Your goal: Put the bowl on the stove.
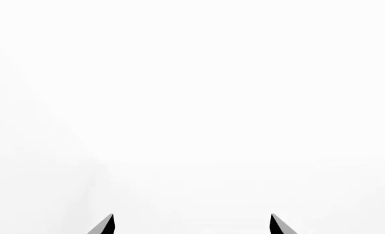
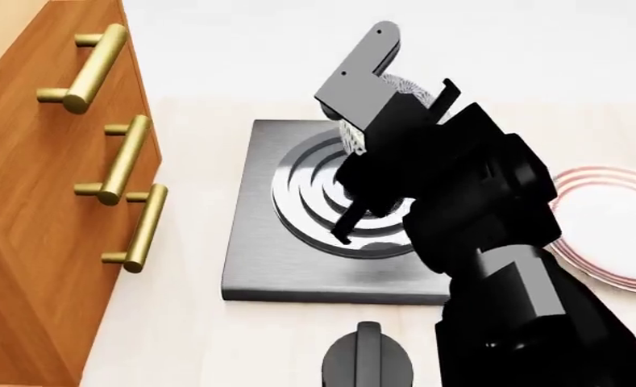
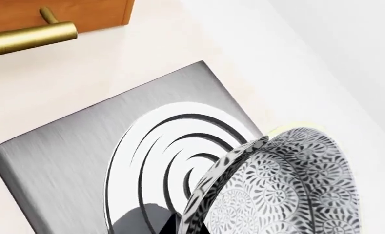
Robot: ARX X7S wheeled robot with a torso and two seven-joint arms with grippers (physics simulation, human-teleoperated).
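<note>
- Left wrist view: only the two dark fingertips of the left pincer (image 1: pixel 192 225) show, standing well apart with nothing between them, against a blank white background.
- Head view: the right arm reaches over the stove (image 2: pixel 259 250), a dark grey slab lying on the pale tabletop (image 2: pixel 189 339). The right pincer (image 2: pixel 363 145) is mostly hidden by the arm; a sliver of the speckled bowl (image 2: pixel 409 87) shows beside it, above the far part of the burner rings. A black knob (image 2: pixel 367 363) sits near the stove's front edge, a red-rimmed plate (image 2: pixel 619 218) to the right, and a wooden cabinet (image 2: pixel 27 201) with brass handles to the left.
- Right wrist view: the bowl (image 3: pixel 290 190) is tilted on edge over the burner, its rim clamped by the right pincer, of which only a dark finger (image 3: pixel 169 225) shows.
</note>
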